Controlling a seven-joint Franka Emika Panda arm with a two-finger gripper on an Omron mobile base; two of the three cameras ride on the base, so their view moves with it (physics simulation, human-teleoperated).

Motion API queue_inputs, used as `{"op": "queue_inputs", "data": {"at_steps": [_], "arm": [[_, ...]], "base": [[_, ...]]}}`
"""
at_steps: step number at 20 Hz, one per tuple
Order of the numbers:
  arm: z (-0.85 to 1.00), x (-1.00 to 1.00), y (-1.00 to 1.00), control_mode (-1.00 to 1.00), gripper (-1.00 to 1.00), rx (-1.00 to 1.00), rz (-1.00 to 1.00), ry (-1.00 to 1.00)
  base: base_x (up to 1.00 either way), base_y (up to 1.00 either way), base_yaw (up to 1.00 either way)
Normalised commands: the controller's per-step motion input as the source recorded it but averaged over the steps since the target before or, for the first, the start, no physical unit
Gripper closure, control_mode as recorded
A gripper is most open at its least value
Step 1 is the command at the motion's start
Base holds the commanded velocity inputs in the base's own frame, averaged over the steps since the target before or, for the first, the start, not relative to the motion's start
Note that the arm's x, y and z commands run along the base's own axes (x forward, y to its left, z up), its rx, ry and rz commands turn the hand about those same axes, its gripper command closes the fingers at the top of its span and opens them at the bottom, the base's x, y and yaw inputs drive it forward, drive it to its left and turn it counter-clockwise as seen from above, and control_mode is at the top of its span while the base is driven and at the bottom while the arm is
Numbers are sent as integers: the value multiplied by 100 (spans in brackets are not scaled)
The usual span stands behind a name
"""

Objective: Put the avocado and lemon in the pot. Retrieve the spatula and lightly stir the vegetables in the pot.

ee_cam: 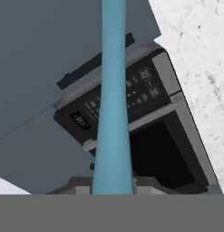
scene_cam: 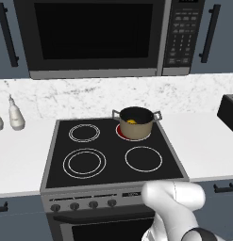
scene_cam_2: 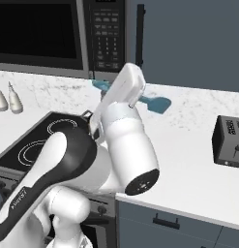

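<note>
The spatula (ee_cam: 112,104) is a long light-blue stick in the hand view. It runs from the bottom, at 6 o'clock, straight up to the top edge, at 12 o'clock. Its low end sits between the two finger tips of the gripper (ee_cam: 112,189), which are closed on it. In the right base view the wide blue end pokes out from behind the white arm (scene_cam_2: 122,140), up in the air over the white counter (scene_cam_2: 188,160).

The pot (scene_cam: 135,123) sits on the back right ring of the black stove (scene_cam: 108,153), at about 1 o'clock from the middle of the stove top. Something small and yellow, the lemon (scene_cam: 131,122), lies inside it. The other three rings are bare, so there is flat room at the front and the left of the pot.

The microwave (scene_cam: 104,35) hangs over the stove, well above the pot's rim. Two small bottles (scene_cam: 15,114) stand far off at 9 o'clock. A black toaster (scene_cam_2: 230,140) sits on the counter at 3 o'clock, well apart from the stove's right edge.
</note>
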Motion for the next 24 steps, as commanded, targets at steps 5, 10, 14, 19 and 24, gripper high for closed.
{"op": "queue_inputs", "data": {"at_steps": [5,10,14,19,24], "arm": [[48,-29,0,-100,100,65,-2,45],[45,-27,0,-100,100,68,-2,47],[20,-13,-10,-100,100,67,-1,50],[-29,0,-15,-100,100,58,-1,32],[-65,-1,12,-100,100,64,-7,-5]], "base": [[0,0,0],[0,0,0],[0,0,0],[0,0,0],[0,0,0]]}}
